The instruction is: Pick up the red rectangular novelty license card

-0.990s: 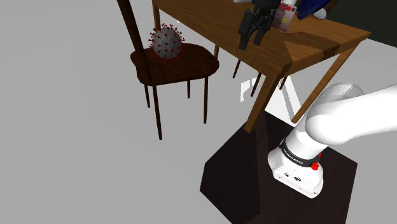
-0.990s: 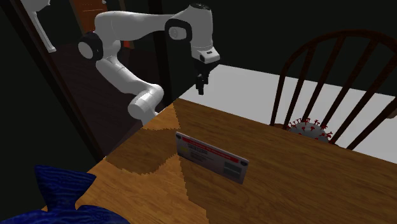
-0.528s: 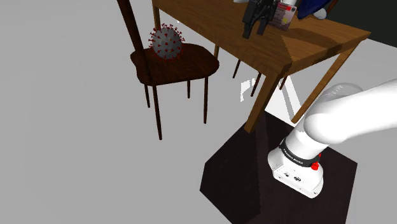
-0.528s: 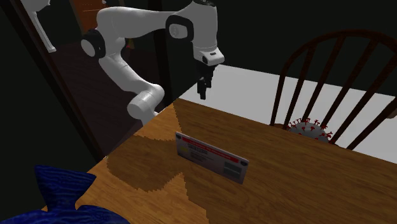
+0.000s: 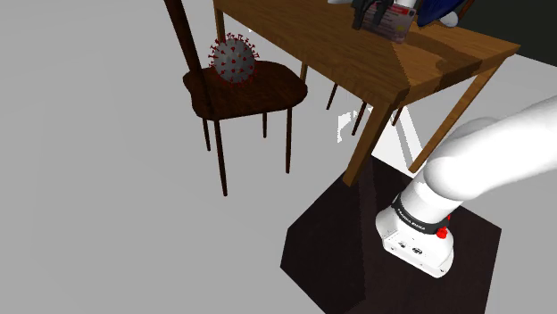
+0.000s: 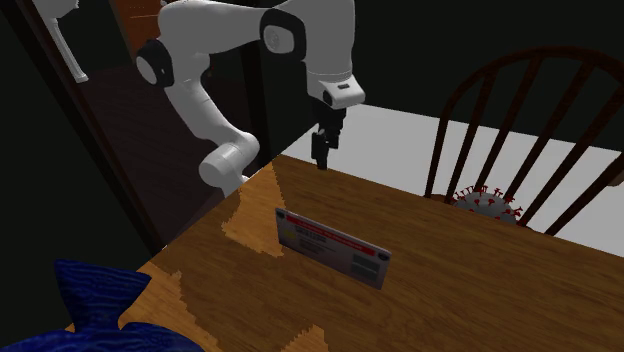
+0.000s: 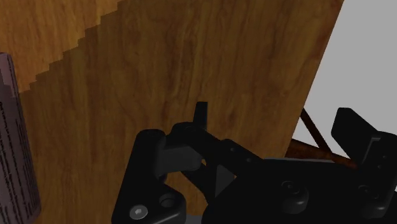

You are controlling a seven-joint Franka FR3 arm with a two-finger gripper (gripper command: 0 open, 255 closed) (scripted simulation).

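The floor (image 5: 107, 196) is grey. A brown wood table (image 5: 312, 45) stands on it. The white arm (image 5: 500, 152) comes up from a dark stand (image 5: 339, 250) and reaches over the table. Just beside the table is a dark chair (image 5: 245, 94). A grey ball (image 5: 233, 60) with red spikes sits on its seat.

A dark blue thing (image 6: 95, 300) lies on the table corner at the lower left of the second exterior view. It may be a soft toy, but I cannot tell.

The card (image 6: 330, 243) stands up on its long edge, near the middle of the table. It is pale, with a red strip along the top and small print on it. Nothing touches it.

The black gripper (image 6: 322, 160) points down over the table, close to the edge on the arm's side. It is near the card but apart from it and a bit higher. In the wrist view its two fingers (image 7: 201, 114) stand apart, with the table's edge and no card between them. The card is off to one side of them.
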